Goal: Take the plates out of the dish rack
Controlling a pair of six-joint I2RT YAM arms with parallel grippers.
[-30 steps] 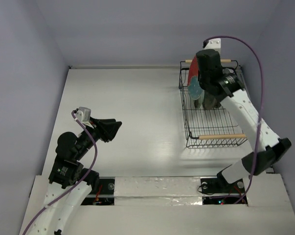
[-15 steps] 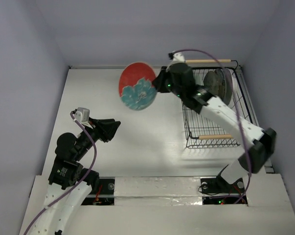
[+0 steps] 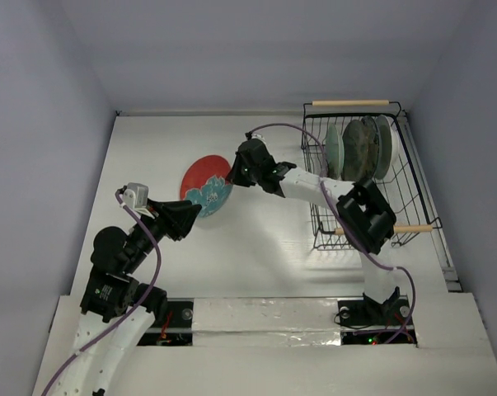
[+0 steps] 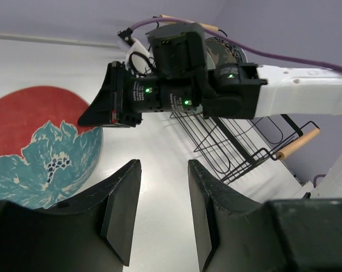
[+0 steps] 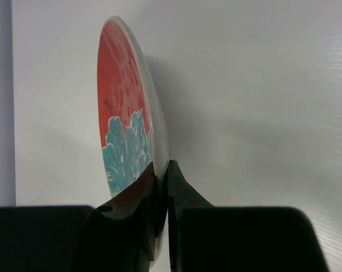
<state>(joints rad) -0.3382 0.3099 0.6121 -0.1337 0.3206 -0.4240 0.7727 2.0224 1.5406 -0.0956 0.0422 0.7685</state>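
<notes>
A red plate (image 3: 205,186) with a blue-white flower is held by its rim, tilted and low over the table left of centre. My right gripper (image 3: 231,176) is shut on that rim, and the right wrist view shows the plate (image 5: 128,113) edge-on between the fingers of the gripper (image 5: 164,168). Just in front of the plate, my left gripper (image 3: 199,211) is open and empty. From the left wrist I see the plate (image 4: 40,141) left of the gripper (image 4: 163,165). The black wire dish rack (image 3: 359,216) at back right holds a pale green plate (image 3: 334,153) and a grey-brown plate (image 3: 359,148), both upright.
The right arm (image 3: 314,186) stretches from the rack's front across to the table's middle. The rack's wooden handles (image 3: 411,228) lie at its near and far ends. Purple walls close in the white table (image 3: 256,239) on three sides.
The right arm lifted the red plate out of the rack and swung it left and down to the table's centre-left. The left gripper barely moved.
</notes>
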